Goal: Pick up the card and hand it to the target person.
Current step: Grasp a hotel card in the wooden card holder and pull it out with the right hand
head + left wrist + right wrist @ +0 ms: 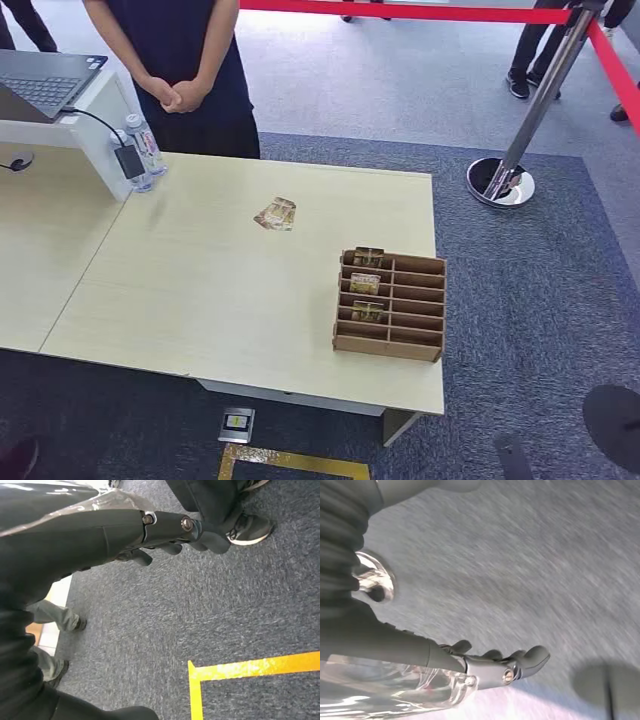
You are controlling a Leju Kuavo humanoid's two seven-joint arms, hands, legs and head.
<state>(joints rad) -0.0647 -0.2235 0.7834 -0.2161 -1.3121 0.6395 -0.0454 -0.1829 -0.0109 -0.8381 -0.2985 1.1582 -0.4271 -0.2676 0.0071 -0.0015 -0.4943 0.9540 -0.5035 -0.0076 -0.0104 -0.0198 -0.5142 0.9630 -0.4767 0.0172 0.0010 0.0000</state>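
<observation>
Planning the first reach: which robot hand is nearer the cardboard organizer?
Probably right: cardboard organizer sits on the table's right side. Both the right robot hand and left robot hand hang over carpet.

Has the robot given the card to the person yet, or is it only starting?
Only starting. Nothing looks done: a few cards lie loose on the table, and others sit in the cardboard rack. Nothing is in hand: the left hand and the right hand hang over the carpet, fingers out straight. Still left: reach in, pick up a card, and pass it to the person waiting behind the table.
</observation>
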